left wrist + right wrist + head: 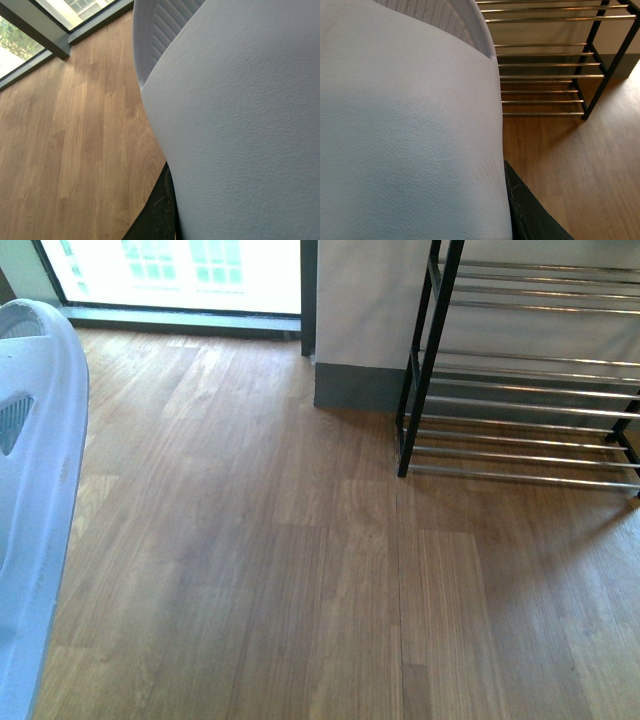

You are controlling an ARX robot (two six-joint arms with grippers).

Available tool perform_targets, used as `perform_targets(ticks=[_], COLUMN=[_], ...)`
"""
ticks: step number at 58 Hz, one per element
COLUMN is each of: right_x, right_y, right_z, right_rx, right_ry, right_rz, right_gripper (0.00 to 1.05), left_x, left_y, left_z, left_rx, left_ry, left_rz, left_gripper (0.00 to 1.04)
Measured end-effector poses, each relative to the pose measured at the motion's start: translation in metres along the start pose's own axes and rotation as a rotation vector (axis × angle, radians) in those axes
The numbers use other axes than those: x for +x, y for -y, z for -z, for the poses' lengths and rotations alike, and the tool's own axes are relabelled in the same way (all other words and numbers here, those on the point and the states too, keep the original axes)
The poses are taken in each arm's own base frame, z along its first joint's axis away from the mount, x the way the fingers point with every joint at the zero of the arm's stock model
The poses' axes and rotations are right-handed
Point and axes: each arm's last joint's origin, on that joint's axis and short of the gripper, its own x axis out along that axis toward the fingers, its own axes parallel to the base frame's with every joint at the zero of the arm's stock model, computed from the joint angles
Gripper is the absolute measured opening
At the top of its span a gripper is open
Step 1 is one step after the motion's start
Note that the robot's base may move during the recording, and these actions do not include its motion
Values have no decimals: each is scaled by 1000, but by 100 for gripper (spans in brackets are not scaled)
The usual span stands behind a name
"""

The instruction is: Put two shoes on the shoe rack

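Note:
A pale blue slide sandal (pixel 35 490) hangs close to the front camera at the far left, above the floor. In the left wrist view that sandal (pixel 240 125) fills most of the picture, and my left gripper (pixel 172 220) is shut on it, with one dark finger (pixel 157 215) showing against its edge. My right gripper (pixel 512 215) is shut on a second pale blue sandal (pixel 405 130), with one dark finger (pixel 530 217) beside it. The shoe rack (pixel 520 380), black frame with chrome bars, stands at the back right. The rack (pixel 545 65) also lies beyond the right sandal. Neither arm shows in the front view.
Wooden plank floor (pixel 300 570) spreads between me and the rack. A grey skirting and pale wall (pixel 355 340) run behind the rack. A bright window with a dark frame (pixel 180 280) sits at the back left.

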Motion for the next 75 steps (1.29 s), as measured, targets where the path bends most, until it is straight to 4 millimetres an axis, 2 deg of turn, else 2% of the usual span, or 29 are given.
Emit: perform_targets(ticks=[75], right_x=[0], right_y=[0], right_z=[0], right_rx=[0], right_ry=[-1], right_rz=[0], right_gripper=[1], left_x=[0], left_y=[0], left_z=[0], left_rx=[-1], left_ry=[1], left_rz=[-1], left_gripper=[2])
